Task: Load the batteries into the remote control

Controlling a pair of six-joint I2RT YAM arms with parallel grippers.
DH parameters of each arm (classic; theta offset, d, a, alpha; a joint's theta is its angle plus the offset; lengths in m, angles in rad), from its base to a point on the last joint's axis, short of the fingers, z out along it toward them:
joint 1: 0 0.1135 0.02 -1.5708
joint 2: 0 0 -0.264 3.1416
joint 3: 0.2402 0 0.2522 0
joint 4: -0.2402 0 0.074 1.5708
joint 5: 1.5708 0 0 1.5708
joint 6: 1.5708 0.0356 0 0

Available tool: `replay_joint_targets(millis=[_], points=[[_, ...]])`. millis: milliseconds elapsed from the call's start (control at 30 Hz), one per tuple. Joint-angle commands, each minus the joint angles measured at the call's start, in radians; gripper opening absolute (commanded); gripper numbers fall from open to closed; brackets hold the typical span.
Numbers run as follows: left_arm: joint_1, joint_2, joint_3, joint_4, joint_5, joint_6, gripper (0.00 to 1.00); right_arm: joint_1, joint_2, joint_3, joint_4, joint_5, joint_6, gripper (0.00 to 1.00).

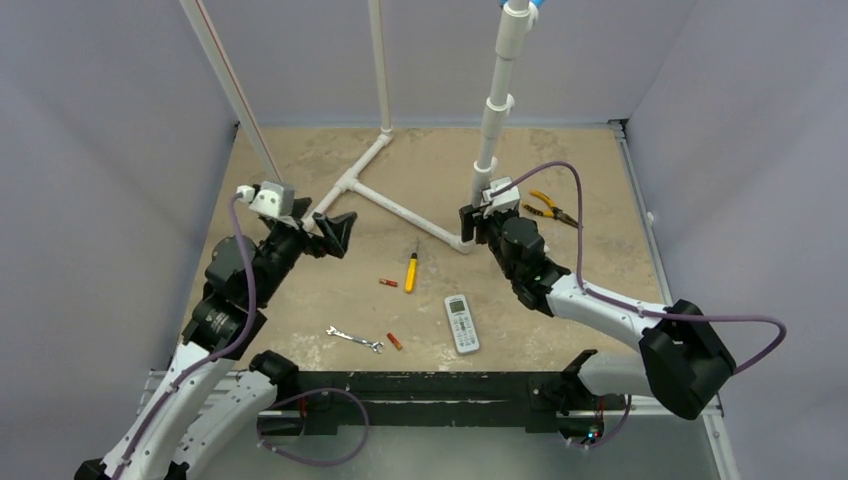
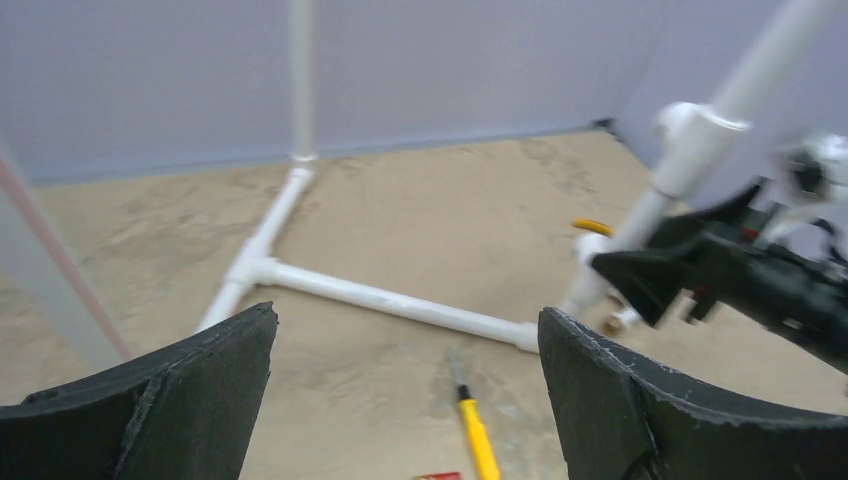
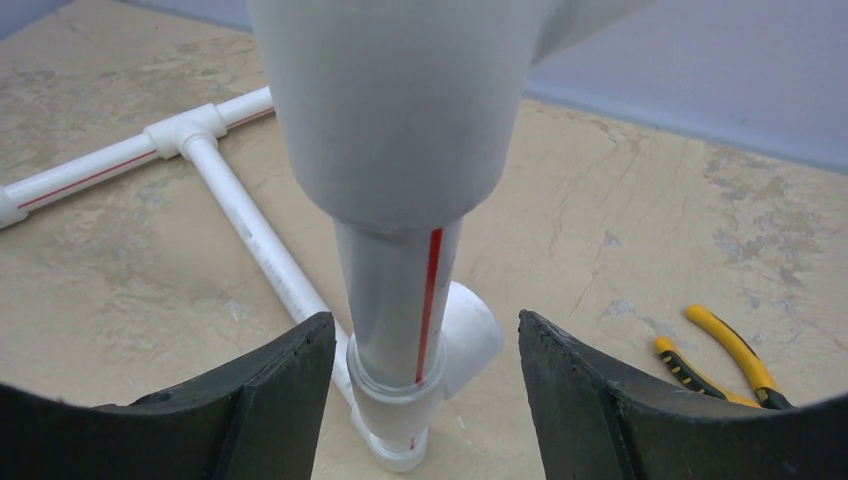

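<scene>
The white remote control [image 1: 461,322] lies flat on the tan table, in front of the right arm. One orange-red battery [image 1: 388,283] rests left of the yellow screwdriver; its edge shows as a red battery sliver [image 2: 438,476] at the bottom of the left wrist view. The other battery [image 1: 395,341] lies nearer the front, beside the wrench. My left gripper [image 1: 345,232] [image 2: 407,315] hovers open over the table, nothing between its fingers. My right gripper [image 1: 476,228] [image 3: 425,318] is open, its jaws on either side of the upright white pipe [image 3: 400,290] with gaps on both sides.
A white pipe frame [image 1: 400,208] lies across the table's middle, with upright pipes [image 1: 497,110] rising from it. The yellow-handled screwdriver [image 1: 411,270] [image 2: 478,440] lies near the batteries. A silver wrench [image 1: 354,339] sits front left. Yellow pliers [image 1: 552,208] [image 3: 725,350] lie at the right.
</scene>
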Motion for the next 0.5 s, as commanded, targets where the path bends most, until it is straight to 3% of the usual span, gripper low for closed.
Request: replay_joint_targets(millis=[0, 167, 300, 467], points=[[0.043, 0.009, -0.023, 0.055, -0.404, 0.082, 1.00, -0.005, -0.009, 0.048, 0.074, -0.008, -0.020, 0.65], [0.182, 0.083, 0.014, 0.141, -0.481, 0.069, 1.00, -0.006, -0.012, 0.043, 0.055, -0.027, -0.016, 0.65], [0.186, 0.181, 0.039, 0.323, -0.570, 0.199, 1.00, -0.006, -0.021, 0.038, 0.059, -0.033, -0.013, 0.65], [0.209, 0.346, 0.084, 0.535, -0.581, 0.362, 1.00, -0.007, -0.011, 0.044, 0.070, -0.051, -0.016, 0.64]])
